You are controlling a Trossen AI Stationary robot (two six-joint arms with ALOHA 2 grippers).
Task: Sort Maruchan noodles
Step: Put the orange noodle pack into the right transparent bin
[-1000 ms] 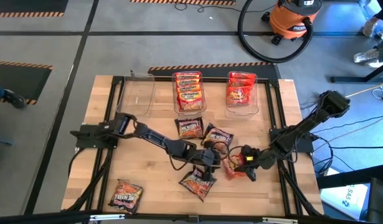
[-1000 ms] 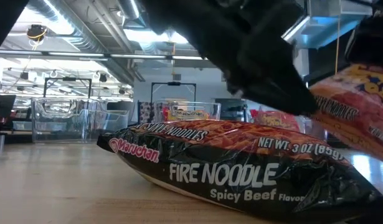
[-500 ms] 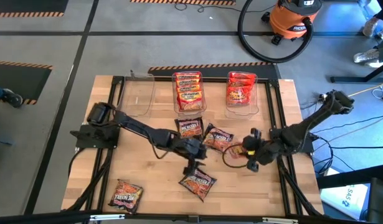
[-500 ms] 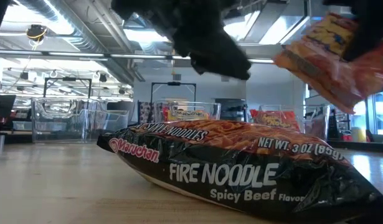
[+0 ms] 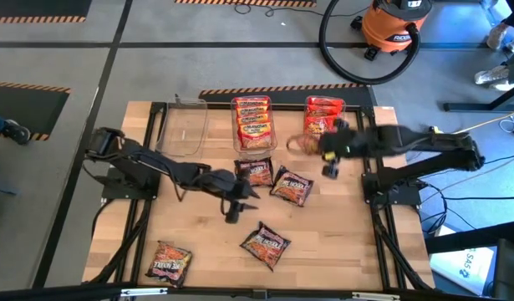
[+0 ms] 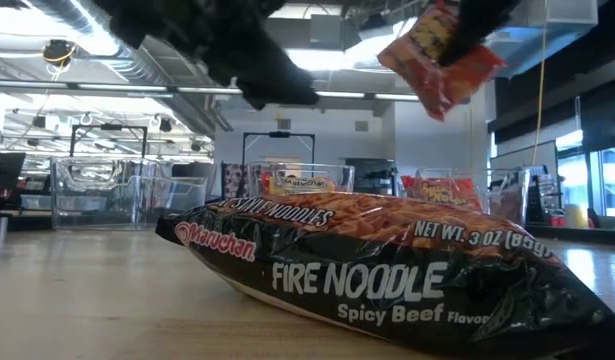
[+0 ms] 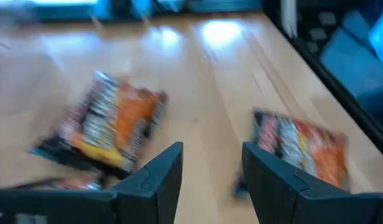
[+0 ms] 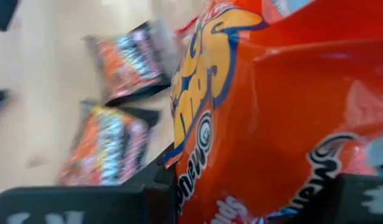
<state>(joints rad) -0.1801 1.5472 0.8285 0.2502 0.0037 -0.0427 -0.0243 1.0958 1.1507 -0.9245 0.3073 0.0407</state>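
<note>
From overhead I get even, bright light on the wooden table (image 5: 139,226), with only soft shadows under the arms. At table height, ceiling strip lights (image 6: 317,60) glare behind dark, silhouetted arm shapes, and the glossy black packet (image 6: 387,270) up close is sharp with sheen on its wrap. My left wrist camera is smeared by motion: packets (image 7: 104,127) blur, a bright glare patch sits on the wood. The right wrist view is filled by an orange-red packet (image 8: 272,112), soft and streaked.

Two dark jointed arms; black, angular fingers (image 7: 155,180) on each.
</note>
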